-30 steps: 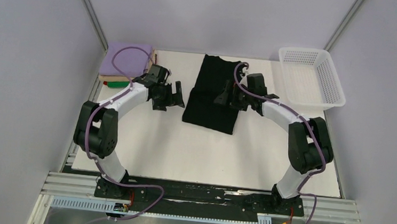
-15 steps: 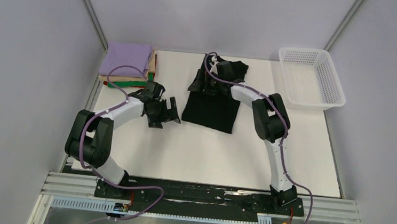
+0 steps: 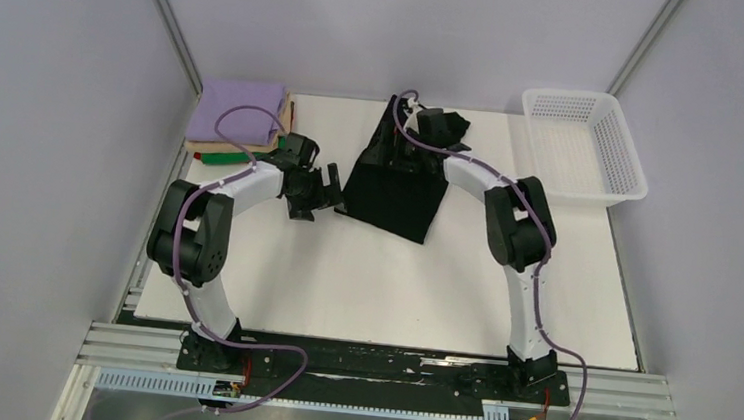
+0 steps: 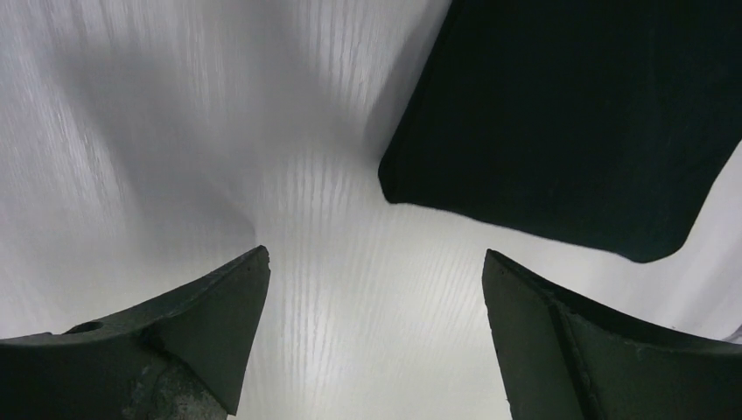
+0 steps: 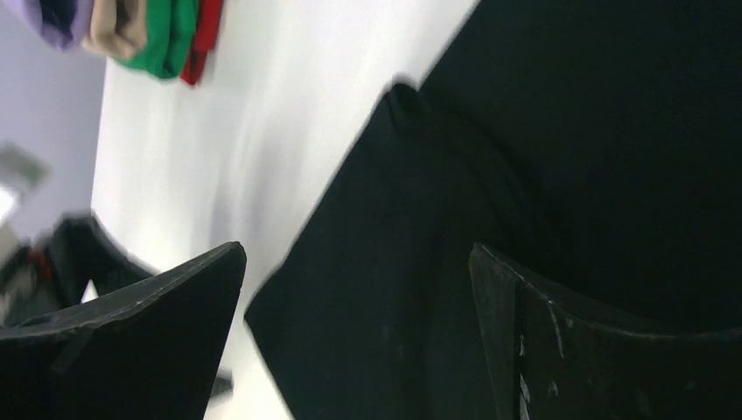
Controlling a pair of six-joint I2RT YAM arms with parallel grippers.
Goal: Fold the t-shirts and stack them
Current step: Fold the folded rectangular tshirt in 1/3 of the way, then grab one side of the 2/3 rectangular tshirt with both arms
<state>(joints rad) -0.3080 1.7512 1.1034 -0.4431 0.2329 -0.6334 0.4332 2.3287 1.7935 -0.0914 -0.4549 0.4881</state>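
Black cloth first: the black t-shirt [image 3: 395,187] lies folded and slanted on the white tabletop [image 3: 392,292] toward 12 o'clock; the stack of folded t-shirts [image 3: 239,124], lavender on top, sits at 10 o'clock; a white basket [image 3: 584,146] sits at 2 o'clock. Only the left wrist view shows the left pincer [image 4: 374,255] spread wide over bare tabletop, with a rounded shirt corner at 1 o'clock, not touched; only the right wrist view shows the right pincer [image 5: 359,249] spread wide over black cloth; I cannot tell if it touches; tan, green and red folds show at 11 o'clock. Half a second ago the black t-shirt lay straighter and longer; now its near edge is tilted, and the left pincer has come closer to its 9 o'clock corner.
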